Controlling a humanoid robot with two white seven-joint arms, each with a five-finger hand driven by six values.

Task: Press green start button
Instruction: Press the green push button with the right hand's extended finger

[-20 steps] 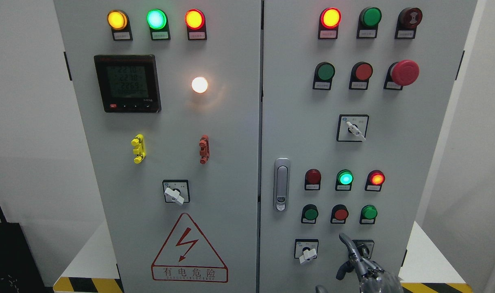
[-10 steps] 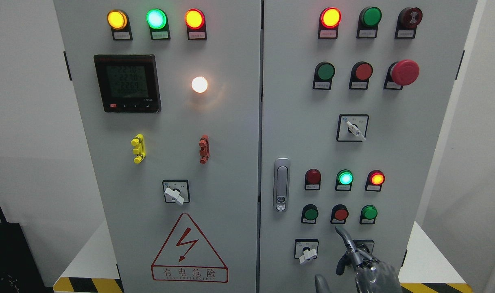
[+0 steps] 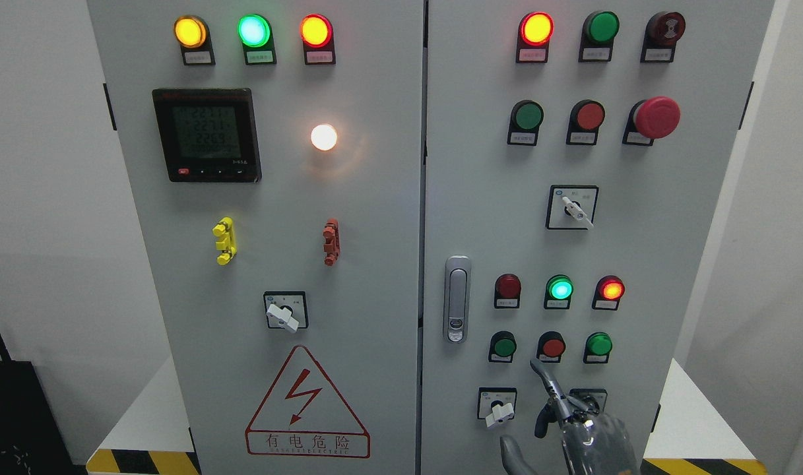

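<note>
My right hand [image 3: 563, 412] comes up from the bottom edge in front of the right cabinet door [image 3: 480, 198]. Its index finger [image 3: 543, 376] points up and the other fingers are curled; it holds nothing. The fingertip is just below the lower button row, between a dark green button [image 3: 504, 345] and a red button [image 3: 553, 346], touching neither. A brighter green button [image 3: 599, 344] sits at the right of that row. Another green button [image 3: 528, 116] is higher up. The left hand is not in view.
A lit green lamp [image 3: 560, 289] sits between two red lamps above the row. A rotary switch [image 3: 498, 408] is left of the hand; another is partly hidden behind it. A door handle [image 3: 456, 299], a red mushroom stop button [image 3: 657, 117] and the left door's meter [image 3: 206, 134] also show.
My right hand has risen and shifted left, bringing the index fingertip from beside the lower rotary switch up to just under the button row.
</note>
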